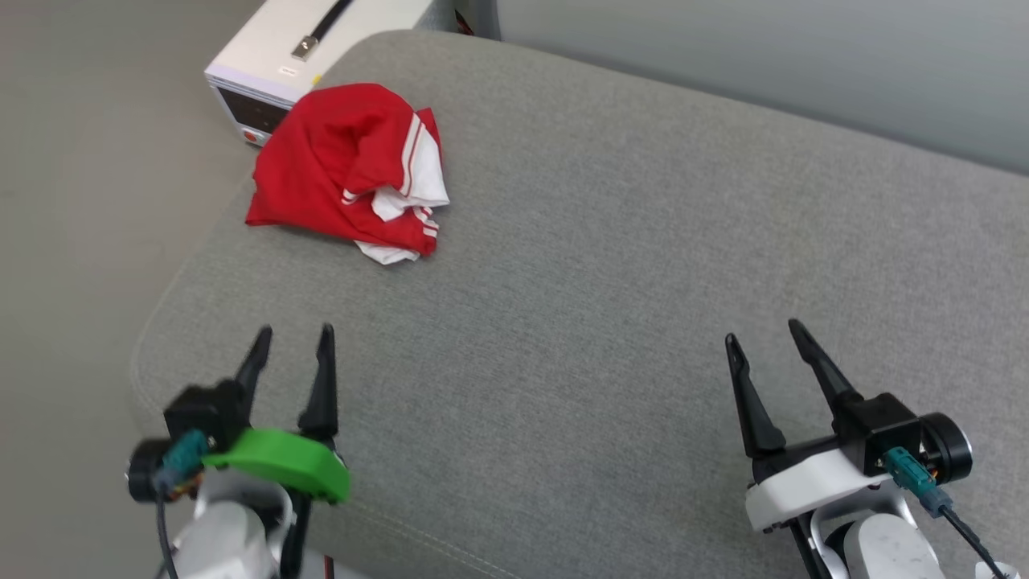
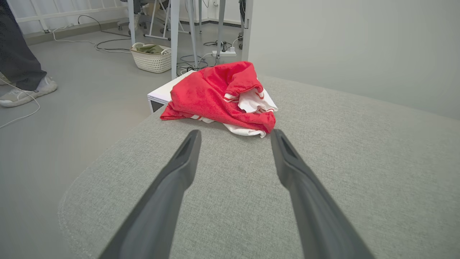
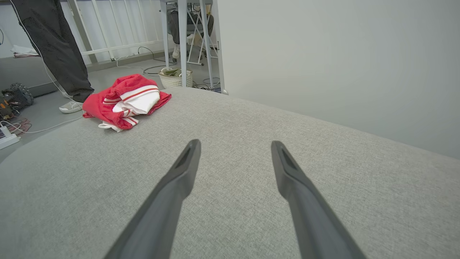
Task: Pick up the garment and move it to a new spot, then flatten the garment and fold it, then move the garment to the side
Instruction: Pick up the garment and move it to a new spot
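A grey fabric cushion (image 1: 611,273) with rounded corners and a stitched seam along its near edge. On it lies a red shirt (image 1: 338,161) with white striped sleeves, crumpled in a heap at the far left corner.

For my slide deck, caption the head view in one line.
Crumpled red jersey on the grey cushion; left gripper and right gripper open, apart from it.
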